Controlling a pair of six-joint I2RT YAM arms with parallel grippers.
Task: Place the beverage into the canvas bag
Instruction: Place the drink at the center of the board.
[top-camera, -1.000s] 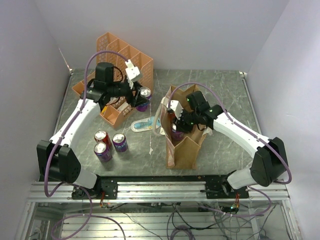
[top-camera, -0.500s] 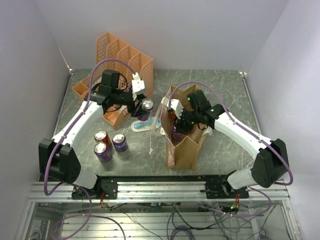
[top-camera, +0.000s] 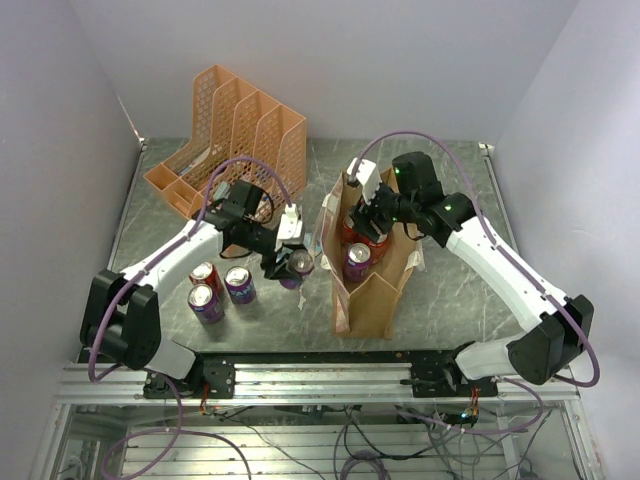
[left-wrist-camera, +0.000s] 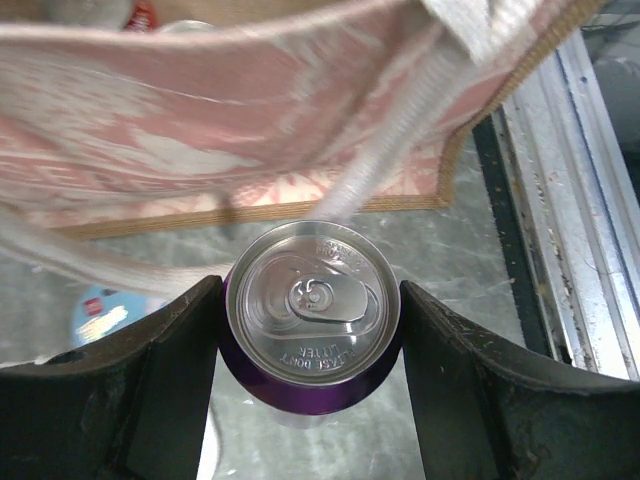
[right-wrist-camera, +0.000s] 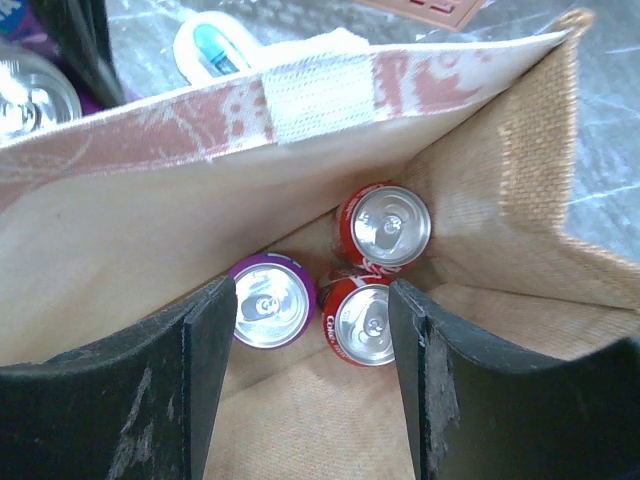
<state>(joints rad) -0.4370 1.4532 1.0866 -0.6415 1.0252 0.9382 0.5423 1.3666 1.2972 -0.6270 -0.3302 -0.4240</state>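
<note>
Tabletop, grey marbled (pale walls around), bears bag right, organiser far left, cans near left. Left gripper pinches purple can; right gripper gapes empty above bag.

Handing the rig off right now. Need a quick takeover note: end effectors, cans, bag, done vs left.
The left end effector is shut on the held purple can, upright just outside the canvas bag, by its pinkish side panel.
The right end effector is open and empty, above the bag's mouth.
Done: two red cans and the bagged purple can stand inside the bag.
Left: bag the held can, then the three loose cans on the table near the left arm.
</note>
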